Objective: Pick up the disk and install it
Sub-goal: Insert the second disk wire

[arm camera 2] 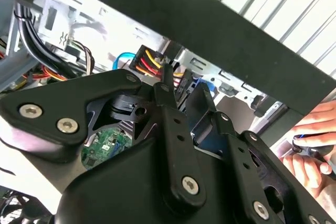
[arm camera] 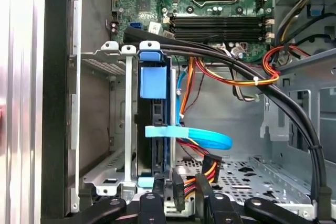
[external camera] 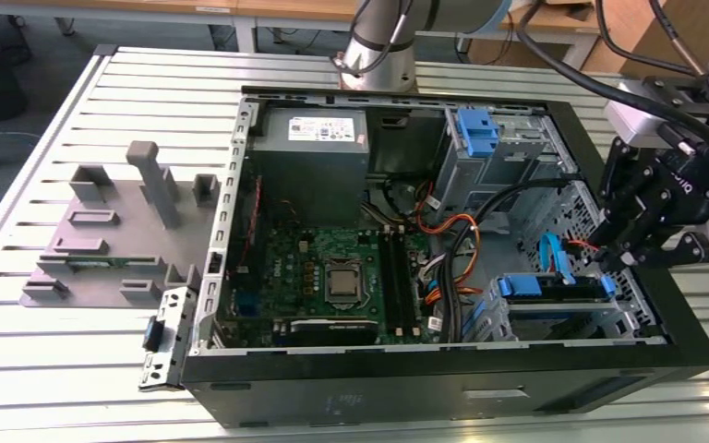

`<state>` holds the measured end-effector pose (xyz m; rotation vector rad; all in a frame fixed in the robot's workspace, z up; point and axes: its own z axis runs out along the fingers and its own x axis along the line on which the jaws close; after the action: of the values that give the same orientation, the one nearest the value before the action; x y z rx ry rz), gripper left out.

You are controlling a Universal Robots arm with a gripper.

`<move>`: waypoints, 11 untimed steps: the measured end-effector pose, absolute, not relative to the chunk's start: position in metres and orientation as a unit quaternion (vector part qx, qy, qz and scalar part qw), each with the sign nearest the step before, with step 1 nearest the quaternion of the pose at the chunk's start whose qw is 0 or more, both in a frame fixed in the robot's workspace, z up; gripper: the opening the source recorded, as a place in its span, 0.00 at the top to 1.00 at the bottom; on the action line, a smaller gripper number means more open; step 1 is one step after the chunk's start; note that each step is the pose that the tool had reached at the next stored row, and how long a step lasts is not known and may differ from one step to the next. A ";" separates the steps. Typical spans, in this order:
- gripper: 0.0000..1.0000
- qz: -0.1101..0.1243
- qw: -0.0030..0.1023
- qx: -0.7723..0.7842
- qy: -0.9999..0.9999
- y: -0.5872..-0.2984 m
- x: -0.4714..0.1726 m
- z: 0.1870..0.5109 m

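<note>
Standing on a pale slatted metal table [external camera: 71, 341], the open black computer case [external camera: 453, 388] holds a green circuit board [external camera: 330, 277] and, at its far end, a grey power-supply box [external camera: 311, 143] with a white printed label, not readable. Item: the disk [arm camera: 155, 129], a flat drive seen edge-on in a blue plastic bracket, seated upright in the silver metal drive cage [arm camera: 126, 129] at the case's corner on the exterior view's right; in the exterior view it lies in that cage [external camera: 554, 288]. Item: the black gripper [external camera: 635, 254], above the case wall beside the cage, fingers close together with a narrow gap, holding nothing; fingertips [arm camera: 152, 203] just before the disk's end. Obstructions: light-blue flat cable [arm camera: 210, 139] crossing the disk, red-yellow-black plug wires [arm camera: 202, 174], thick black cable bundle [arm camera: 252, 77]. Item: grey plastic fixture block [external camera: 121, 231] on the table, the exterior view's left. Item: a person's hand [arm camera 2: 310, 145] beyond the case rim in the second wrist view. Room: wooden desks [external camera: 306, 9] behind.
</note>
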<state>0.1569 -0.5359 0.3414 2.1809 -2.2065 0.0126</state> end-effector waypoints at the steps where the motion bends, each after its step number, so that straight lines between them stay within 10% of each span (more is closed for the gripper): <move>1: 0.63 0.005 0.021 0.703 -0.711 -0.536 0.156 0.341; 11: 0.63 0.010 0.025 0.703 -0.711 -0.536 0.139 0.338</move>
<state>0.1389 -0.5359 0.3381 2.1733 -2.1991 0.0294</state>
